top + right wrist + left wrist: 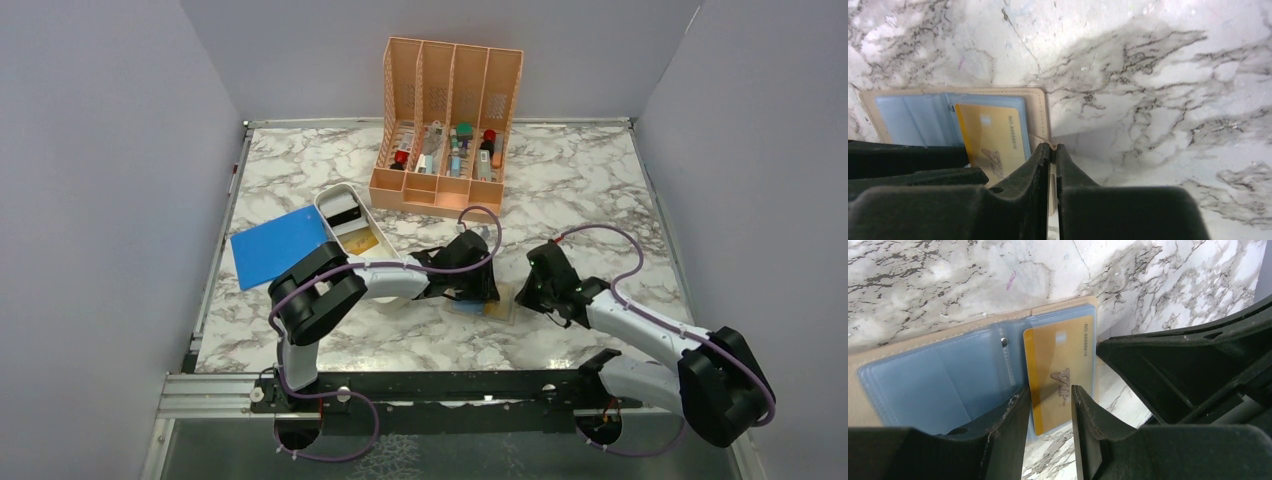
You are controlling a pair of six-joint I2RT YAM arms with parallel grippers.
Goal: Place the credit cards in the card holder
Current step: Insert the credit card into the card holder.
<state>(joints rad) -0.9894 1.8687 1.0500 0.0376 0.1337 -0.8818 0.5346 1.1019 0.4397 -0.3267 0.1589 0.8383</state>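
The tan card holder [484,310] lies open on the marble table between my grippers. It also shows in the left wrist view [898,347] and the right wrist view [1039,112], with blue-tinted clear sleeves. A gold credit card [1058,365] marked VIP sits partly in the right-hand sleeve, its left edge sticking out; it also shows in the right wrist view [990,132]. My left gripper [1048,390] is open, its fingers either side of the card's near end. My right gripper [1053,146] is shut on the holder's tan right edge.
A white oblong tray [335,197] with a dark item and a yellowish item stands behind the left arm. A large blue sheet [280,245] lies beside it. An orange slotted rack [447,120] with small items stands at the back.
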